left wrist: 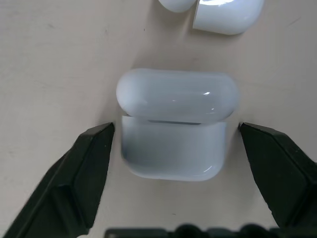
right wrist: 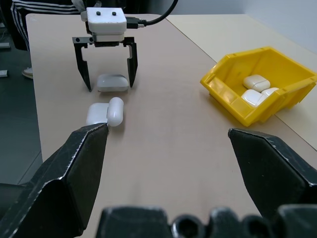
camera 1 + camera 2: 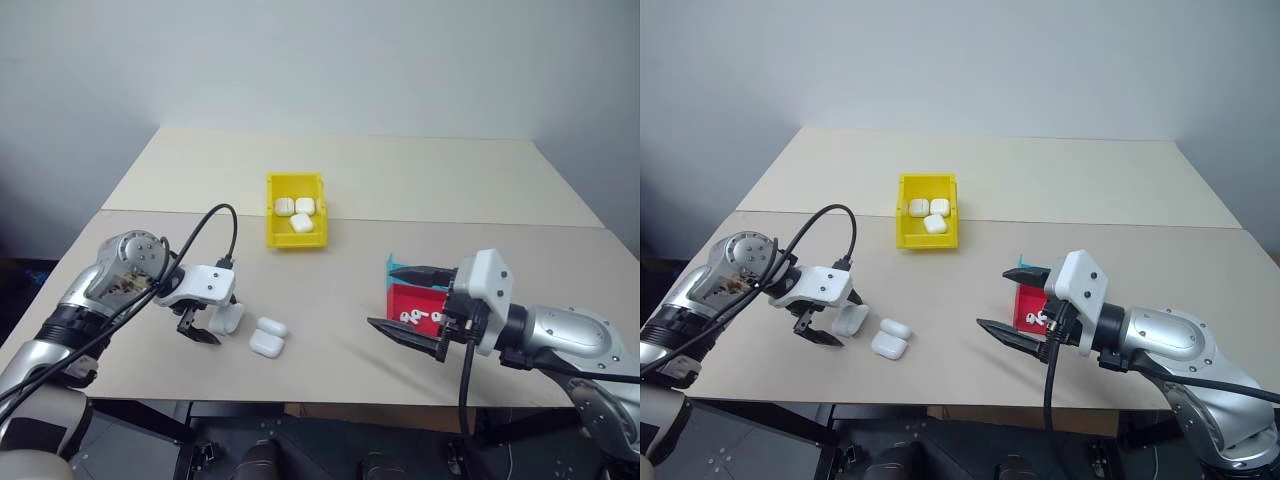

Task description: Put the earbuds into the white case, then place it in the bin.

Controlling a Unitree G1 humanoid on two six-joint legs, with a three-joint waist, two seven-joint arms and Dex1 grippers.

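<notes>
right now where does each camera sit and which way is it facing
Left and right eye views: on the head, looking forward and down over the table, both arms showing; yellow bin ahead.
Left wrist view: on the left wrist, looking down at an open white case lying between its black fingers.
Right wrist view: on the right wrist, looking level across the table past its own fingers at the left hand.
Shared: that case, the other open case and the bin appear in head and right wrist views.

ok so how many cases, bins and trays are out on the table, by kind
white cases: 5 (3 in the bin, 2 on the table)
yellow bin: 1
red-and-teal tray: 1
total: 7
The earbuds in the tray are too small to count.
</notes>
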